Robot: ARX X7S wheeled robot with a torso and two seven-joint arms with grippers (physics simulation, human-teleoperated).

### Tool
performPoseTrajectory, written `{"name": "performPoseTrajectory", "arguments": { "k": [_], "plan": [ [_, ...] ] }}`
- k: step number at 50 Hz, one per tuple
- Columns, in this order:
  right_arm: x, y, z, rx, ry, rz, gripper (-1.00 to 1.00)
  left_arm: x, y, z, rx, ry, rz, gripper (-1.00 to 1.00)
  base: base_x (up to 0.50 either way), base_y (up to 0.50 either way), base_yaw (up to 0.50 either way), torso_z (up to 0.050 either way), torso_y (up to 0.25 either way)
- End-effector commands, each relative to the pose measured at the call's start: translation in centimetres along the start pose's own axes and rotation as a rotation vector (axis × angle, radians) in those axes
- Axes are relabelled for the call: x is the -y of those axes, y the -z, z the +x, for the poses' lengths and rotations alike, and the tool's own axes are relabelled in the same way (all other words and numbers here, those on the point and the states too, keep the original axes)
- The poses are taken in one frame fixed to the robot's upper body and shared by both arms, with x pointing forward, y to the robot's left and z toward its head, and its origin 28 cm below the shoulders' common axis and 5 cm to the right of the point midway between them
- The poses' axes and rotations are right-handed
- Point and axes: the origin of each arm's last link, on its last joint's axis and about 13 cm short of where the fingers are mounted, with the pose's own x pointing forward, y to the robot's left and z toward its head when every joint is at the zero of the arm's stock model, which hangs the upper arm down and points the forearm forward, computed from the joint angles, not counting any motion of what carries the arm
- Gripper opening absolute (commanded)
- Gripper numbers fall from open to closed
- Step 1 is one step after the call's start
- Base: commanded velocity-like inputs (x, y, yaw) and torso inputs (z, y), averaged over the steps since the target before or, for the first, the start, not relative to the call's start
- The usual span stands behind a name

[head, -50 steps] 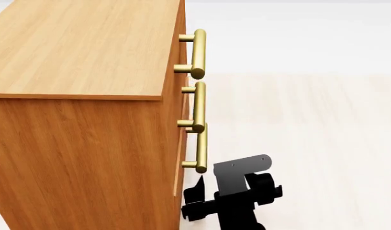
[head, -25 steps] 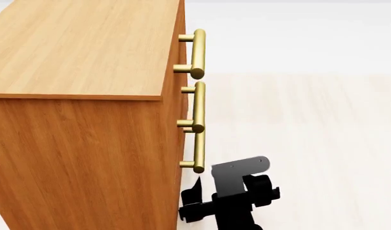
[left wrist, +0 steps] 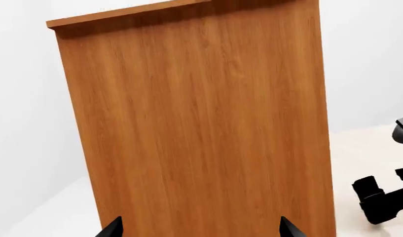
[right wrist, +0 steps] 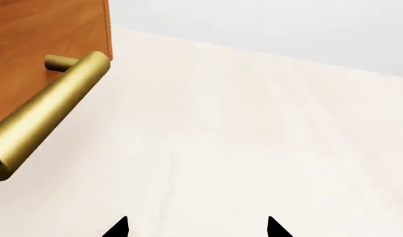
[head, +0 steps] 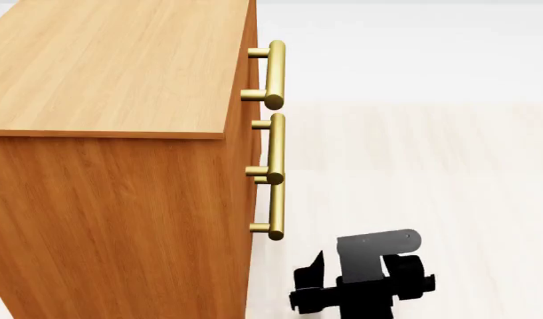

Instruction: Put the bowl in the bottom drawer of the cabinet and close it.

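Note:
The honey-brown cabinet (head: 111, 166) fills the left of the head view, its three brass handles stacked along its front edge. The bottom drawer (head: 252, 222) sits flush with the two above; its handle (head: 276, 206) is the lowest. My right gripper (head: 318, 274) hangs open and empty to the right of that handle, clear of it. In the right wrist view a brass handle (right wrist: 50, 113) lies off to one side of the open right gripper (right wrist: 196, 229). My left gripper (left wrist: 201, 232) is open, facing the cabinet's plain side panel (left wrist: 201, 123). The bowl is out of view.
Pale floor (head: 431, 166) stretches in front of the cabinet. My right arm's black links (left wrist: 382, 197) show beside the cabinet in the left wrist view. A white wall stands behind the cabinet.
The bottom drawer went from slightly ajar to flush. My right gripper then drew back from the lowest handle, moving right and down in the head view.

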Motion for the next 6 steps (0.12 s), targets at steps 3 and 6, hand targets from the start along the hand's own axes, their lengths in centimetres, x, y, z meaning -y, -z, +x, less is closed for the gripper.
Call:
{"name": "performPoseTrajectory", "arguments": {
  "k": [3,6],
  "plan": [
    [2.4,-2.8,-2.9,0.046,0.069,0.029,1.0,-0.6,-2.1,0.1,0.059,-0.06,0.028,1.0,0.0,0.0,0.0,0.0,0.0],
    [2.9,-3.5,-3.9,0.069,0.076,0.017,1.0,-0.8,-2.8,0.0,0.085,-0.062,0.047,1.0,0.0,0.0,0.0,0.0,0.0]
  ]
}}
